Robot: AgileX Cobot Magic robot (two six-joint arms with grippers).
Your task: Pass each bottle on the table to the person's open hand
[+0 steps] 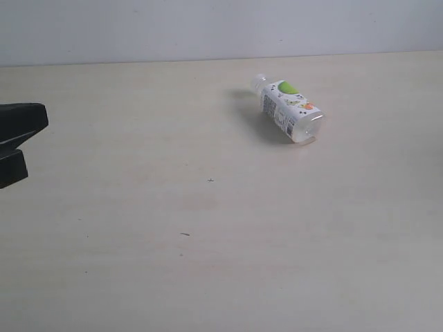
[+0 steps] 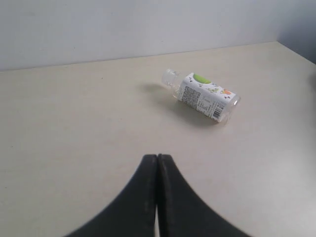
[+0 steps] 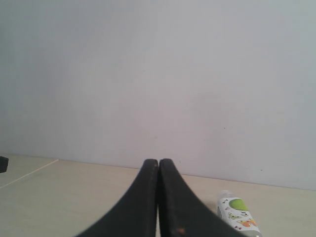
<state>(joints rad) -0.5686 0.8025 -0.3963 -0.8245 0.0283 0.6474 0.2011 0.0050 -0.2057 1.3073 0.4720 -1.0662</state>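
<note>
A single small clear plastic bottle (image 1: pixel 287 109) lies on its side on the pale beige table (image 1: pixel 208 263). Its white cap (image 1: pixel 259 83) is turned toward the grey-white wall (image 1: pixel 208 28), and its clear base faces away from the wall. The bottle's white label (image 1: pixel 284 104) shows a green patch near the cap and an orange one near the base. A few tiny dark specks (image 1: pixel 210 180) dot the tabletop some way from the bottle. The left gripper (image 2: pixel 157 159) sits well apart from the bottle, off to its left in the exterior view, black fingers pressed flat together and pinching nothing. The right gripper (image 3: pixel 158 162) is also apart from the bottle, its fingers likewise pressed together and empty.
</note>
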